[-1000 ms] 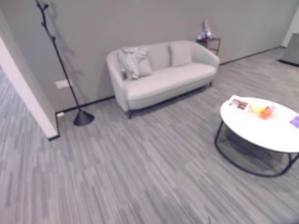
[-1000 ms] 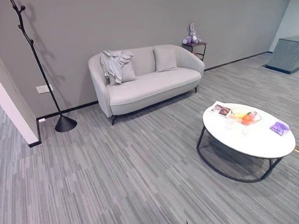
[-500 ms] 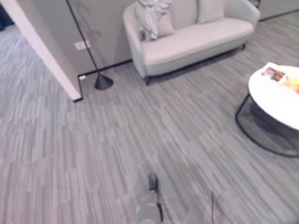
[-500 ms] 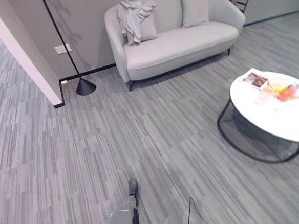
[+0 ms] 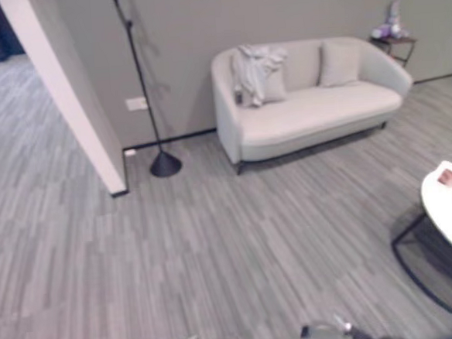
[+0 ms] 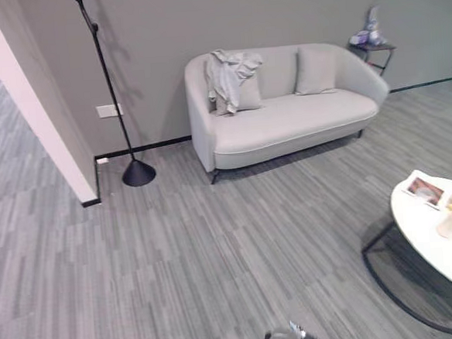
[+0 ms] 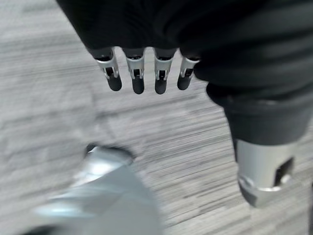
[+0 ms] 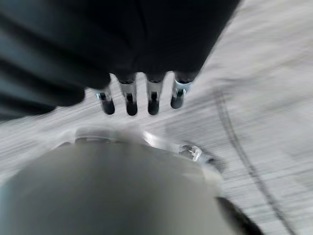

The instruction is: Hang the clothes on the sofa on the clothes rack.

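A crumpled light grey garment [image 6: 231, 76] hangs over the back of the pale two-seat sofa [image 6: 300, 121], at its left end, against the grey wall. To the sofa's left stands the clothes rack [image 6: 110, 88], a thin black pole on a cone base [image 6: 139, 173], with nothing on the part that shows. Both are a few metres off across the grey carpet. My left hand [image 7: 138, 81] hangs over the floor with straight fingers and holds nothing. My right hand [image 8: 153, 100] also hangs open and empty.
A round white coffee table [image 6: 429, 244] on a black wire frame stands at the right, carrying a booklet [image 6: 425, 191] and a glass bowl of fruit. A white wall corner [image 6: 49, 131] juts out left of the rack. A small side table with a purple plush toy [image 6: 370, 31] stands beyond the sofa.
The whole picture has shifted: the camera has tilted up and turned left, so the sofa and rack sit lower and the table slides off right. Nothing in the room has moved.
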Tool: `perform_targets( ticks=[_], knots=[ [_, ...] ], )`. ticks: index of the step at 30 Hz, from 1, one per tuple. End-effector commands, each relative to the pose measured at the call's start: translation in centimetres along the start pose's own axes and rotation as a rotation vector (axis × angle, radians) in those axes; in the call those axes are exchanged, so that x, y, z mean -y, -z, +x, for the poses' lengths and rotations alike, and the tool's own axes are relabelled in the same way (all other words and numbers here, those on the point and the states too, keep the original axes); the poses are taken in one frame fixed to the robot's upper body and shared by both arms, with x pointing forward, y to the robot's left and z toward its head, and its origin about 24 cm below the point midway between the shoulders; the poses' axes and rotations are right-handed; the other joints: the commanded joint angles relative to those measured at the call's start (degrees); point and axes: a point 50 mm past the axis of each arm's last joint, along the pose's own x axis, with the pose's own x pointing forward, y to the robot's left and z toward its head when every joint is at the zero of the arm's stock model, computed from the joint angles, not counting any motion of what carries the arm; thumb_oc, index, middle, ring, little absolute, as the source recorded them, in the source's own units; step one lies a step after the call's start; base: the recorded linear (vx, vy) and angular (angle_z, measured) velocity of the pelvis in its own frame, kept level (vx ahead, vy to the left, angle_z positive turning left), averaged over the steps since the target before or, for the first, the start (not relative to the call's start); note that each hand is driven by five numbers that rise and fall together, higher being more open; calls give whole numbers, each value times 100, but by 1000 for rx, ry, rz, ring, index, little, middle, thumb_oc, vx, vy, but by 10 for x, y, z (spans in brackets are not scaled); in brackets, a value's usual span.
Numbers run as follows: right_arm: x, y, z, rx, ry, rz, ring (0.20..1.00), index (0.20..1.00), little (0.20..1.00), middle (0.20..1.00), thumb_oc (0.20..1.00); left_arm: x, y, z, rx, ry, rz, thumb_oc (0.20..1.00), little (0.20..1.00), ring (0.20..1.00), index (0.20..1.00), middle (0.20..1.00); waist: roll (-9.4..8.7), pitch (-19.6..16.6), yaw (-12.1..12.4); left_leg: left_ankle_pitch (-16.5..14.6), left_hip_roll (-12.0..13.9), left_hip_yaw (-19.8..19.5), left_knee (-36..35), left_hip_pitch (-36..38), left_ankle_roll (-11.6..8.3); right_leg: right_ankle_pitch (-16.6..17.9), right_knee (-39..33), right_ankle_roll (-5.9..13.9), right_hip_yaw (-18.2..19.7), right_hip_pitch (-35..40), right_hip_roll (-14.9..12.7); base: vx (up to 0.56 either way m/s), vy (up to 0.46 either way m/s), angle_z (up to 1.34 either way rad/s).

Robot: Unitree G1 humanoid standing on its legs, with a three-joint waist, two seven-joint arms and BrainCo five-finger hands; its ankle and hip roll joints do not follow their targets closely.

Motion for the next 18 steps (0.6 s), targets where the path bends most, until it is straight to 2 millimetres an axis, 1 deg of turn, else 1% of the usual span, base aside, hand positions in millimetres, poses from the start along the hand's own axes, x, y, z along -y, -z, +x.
perform_targets(
  ticks=[1, 2, 3, 4, 5, 6, 7, 8, 9, 10, 11, 12, 13, 14, 15, 16, 17, 18],
  knots=[
    [-20, -53, 4, 159, -62, 71, 1000, 1000, 1000, 1000, 1000, -11, 36, -4, -107, -48, 97, 1000, 1000, 1000, 1000, 1000, -30, 557, -10, 42, 186, -203, -889, 1287, -382, 1752, -2807, 466, -29, 784, -271, 869, -227, 83],
    [-18, -56, 3, 175, -62, 90, 1000, 1000, 1000, 1000, 1000, -11, 40, -5, -119, -52, 102, 1000, 1000, 1000, 1000, 1000, -11, 554, -62, -64, 247, -285, -1027, 1543, -453, 1961, -3218, 588, -179, 589, -374, 877, -230, 87],
    [-13, -56, 3, 181, -48, 113, 1000, 1000, 1000, 1000, 1000, -14, 43, -5, -129, -68, 107, 1000, 1000, 1000, 1000, 1000, 89, 584, -120, -152, 418, -345, -1230, 1896, -547, 2142, -3600, 685, -490, 536, -429, 888, -250, 66],
    [-10, -54, 2, 178, -37, 129, 1000, 1000, 1000, 1000, 1000, -16, 45, -6, -135, -73, 112, 1000, 1000, 1000, 1000, 1000, 123, 580, -123, -296, 511, -318, -1299, 2090, -606, 2152, -3637, 779, -568, 407, -529, 957, -291, 87],
    [-6, -50, 2, 171, -30, 149, 1000, 1000, 1000, 1000, 1000, -17, 46, -6, -137, -74, 121, 1000, 1000, 1000, 1000, 1000, 131, 541, -154, -435, 598, -376, -1325, 2381, -660, 2303, -3627, 844, -656, 285, -632, 962, -302, 78],
    [-3, -44, 1, 159, -22, 180, 1000, 1000, 1000, 1000, 1000, -17, 48, -6, -141, -69, 130, 1000, 1000, 1000, 1000, 1000, 158, 534, -277, -521, 739, -486, -1343, 2676, -709, 2540, -3575, 897, -799, 348, -756, 1121, -361, 129],
    [-3, -36, 1, 131, -36, 179, 1000, 1000, 1000, 1000, 1000, -18, 50, -7, -162, -69, 233, 1000, 1000, 1000, 1000, 1000, 138, 423, -381, -609, 836, -575, -1259, 2871, -787, 2538, -3439, 874, -833, 467, -796, 1126, -359, 112],
    [1, -31, 1, 111, -20, 182, 1000, 1000, 1000, 1000, 1000, -19, 53, -8, -166, -68, 219, 1000, 1000, 1000, 1000, 1000, 181, 368, -473, -434, 1033, -513, -1040, 2934, -860, 2596, -2973, 802, -653, 359, -795, 1090, -363, 110],
    [1, -25, 2, 85, -15, 194, 1000, 1000, 1000, 1000, 1000, -17, 52, -7, -168, -65, 220, 1000, 1000, 1000, 1000, 1000, 233, 297, -535, -100, 1241, -266, -729, 2986, -964, 2392, -2581, 668, -540, 309, -670, 952, -349, 84],
    [2, -16, 2, 46, -3, 202, 1000, 1000, 1000, 1000, 1000, -16, 51, -7, -166, -60, 222, 1000, 1000, 1000, 1000, 1000, 310, 270, -555, 520, 1458, -142, -260, 2769, -1098, 2282, -2105, 565, -527, 238, -598, 911, -357, 79],
    [0, -7, 2, -1, -5, 198, 1000, 1000, 1000, 1000, 1000, -16, 51, -7, -168, -60, 220, 1000, 1000, 1000, 1000, 1000, 368, 128, -561, 1094, 1674, 104, 310, 2572, -1111, 1838, -1833, 322, -524, 321, -484, 930, -431, 47],
    [0, -3, 2, -20, 4, 182, 1000, 1000, 1000, 1000, 1000, -21, 50, -7, -165, -79, 210, 1000, 1000, 1000, 1000, 1000, 340, 56, -530, 1828, 1827, 304, 1035, 2226, -1114, 1641, -1755, 135, -623, 503, -389, 935, -506, 20],
    [-2, -6, 3, -19, 3, 153, 1000, 1000, 1000, 1000, 1000, -19, 42, -6, -137, -73, 208, 1000, 1000, 1000, 1000, 1000, 240, 43, -486, 2266, 1919, 402, 1957, 1823, -1060, 1456, -1860, -69, -583, 796, -174, 929, -616, 7],
    [-3, -10, 3, -11, 6, 122, 1000, 1000, 1000, 1000, 1000, -12, 32, -3, -102, -52, 229, 1000, 1000, 1000, 1000, 1000, 105, 99, -395, 2360, 1924, 512, 2743, 1261, -912, 1264, -2030, -285, -432, 1155, 99, 822, -626, -9],
    [-1, -13, 3, -3, 17, 107, 1000, 1000, 1000, 1000, 1000, -5, 24, -2, -75, -32, 258, 1000, 1000, 1000, 1000, 1000, -20, 196, -267, 2175, 1884, 634, 3316, 661, -772, 1165, -2207, -386, -289, 1485, 272, 535, -418, -55],
    [-1, -13, 3, -3, 17, 107, 1000, 1000, 1000, 1000, 1000, -5, 24, -2, -75, -32, 258, 1000, 1000, 1000, 1000, 1000, -2, 195, -263, 2154, 1903, 630, 3349, 644, -774, 1166, -2205, -388, -293, 1478, 290, 688, -397, -66],
    [1, -20, 3, 5, 37, 57, 1000, 1000, 1000, 1000, 1000, -1, 10, 0, -25, -34, 302, 1000, 1000, 1000, 1000, 1000, -230, 417, 55, 1356, 1571, 890, 3906, -535, -561, 1045, -2571, -449, -26, 2076, 381, 657, -224, -69],
    [1, -22, 3, 10, 36, 37, 1000, 1000, 1000, 1000, 1000, 4, 3, 0, 3, -15, 296, 1000, 1000, 1000, 1000, 1000, -263, 473, 216, 1210, 1344, 977, 3647, -994, -557, 1041, -2729, -430, 148, 2334, 428, 659, -225, -66]
  ],
)
